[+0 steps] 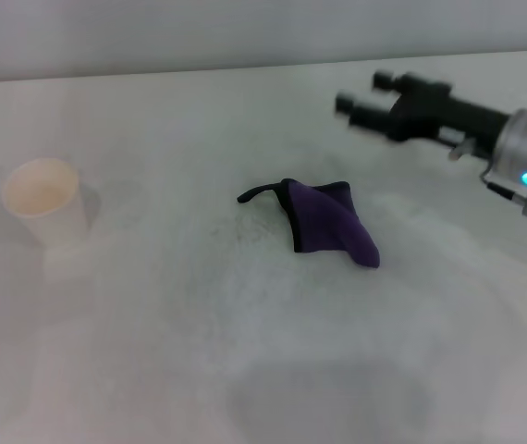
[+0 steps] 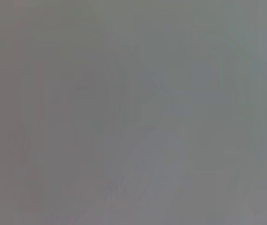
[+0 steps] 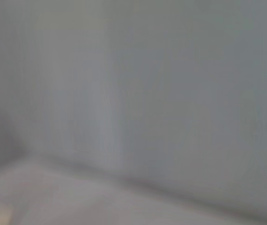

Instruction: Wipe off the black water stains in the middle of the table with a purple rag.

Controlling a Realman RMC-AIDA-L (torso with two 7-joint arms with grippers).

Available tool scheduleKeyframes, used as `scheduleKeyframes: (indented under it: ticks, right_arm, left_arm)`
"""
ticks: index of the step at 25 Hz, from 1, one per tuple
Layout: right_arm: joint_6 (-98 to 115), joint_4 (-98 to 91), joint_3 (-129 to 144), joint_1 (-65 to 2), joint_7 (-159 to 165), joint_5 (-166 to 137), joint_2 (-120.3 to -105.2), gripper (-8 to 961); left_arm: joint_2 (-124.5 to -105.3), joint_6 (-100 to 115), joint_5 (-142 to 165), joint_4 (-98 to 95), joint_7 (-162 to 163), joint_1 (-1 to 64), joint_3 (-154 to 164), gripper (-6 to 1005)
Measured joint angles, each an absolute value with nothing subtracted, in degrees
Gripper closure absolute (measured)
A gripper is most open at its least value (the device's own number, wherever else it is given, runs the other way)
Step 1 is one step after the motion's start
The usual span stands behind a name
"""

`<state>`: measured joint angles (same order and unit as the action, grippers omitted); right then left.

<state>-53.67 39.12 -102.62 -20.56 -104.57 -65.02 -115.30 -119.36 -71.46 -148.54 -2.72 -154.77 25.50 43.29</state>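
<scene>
The purple rag (image 1: pixel 328 225) lies crumpled on the white table (image 1: pixel 153 351) near its middle in the head view, its black trim and thin black loop pointing left. The black water stains are hidden or out of view. My right gripper (image 1: pixel 361 92) hangs above the table behind and to the right of the rag, well apart from it, its two black fingers open with nothing between them. My left gripper does not show. The left wrist view shows only a plain grey surface; the right one shows the blurred wall meeting the table.
A white paper cup (image 1: pixel 46 199) stands upright at the left of the table. The table's far edge meets a pale wall (image 1: pixel 245 32) at the back.
</scene>
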Motion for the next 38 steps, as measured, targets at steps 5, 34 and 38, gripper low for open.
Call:
scheduleKeyframes:
  ticks: [5,34,38]
  right_arm:
    - [-62.99,25.95,-103.23,-20.66,-120.43,-36.92,-115.52,129]
    - [-54.09,15.95,-103.33,-19.34,-155.69,-12.68,-115.96,140]
    - [-54.23,16.03,-103.38,-19.38,-155.14,-12.12,-115.97,140]
  left_arm:
    - [-119.32,-70.89,-148.54,-2.75,-154.77,25.57,43.18,110]
    - [-119.07,-60.86,-150.84,-3.50,-155.31,30.56,42.98,113]
    - [-119.07,-60.19,-152.31,-3.52,-155.30,30.69,42.98,113]
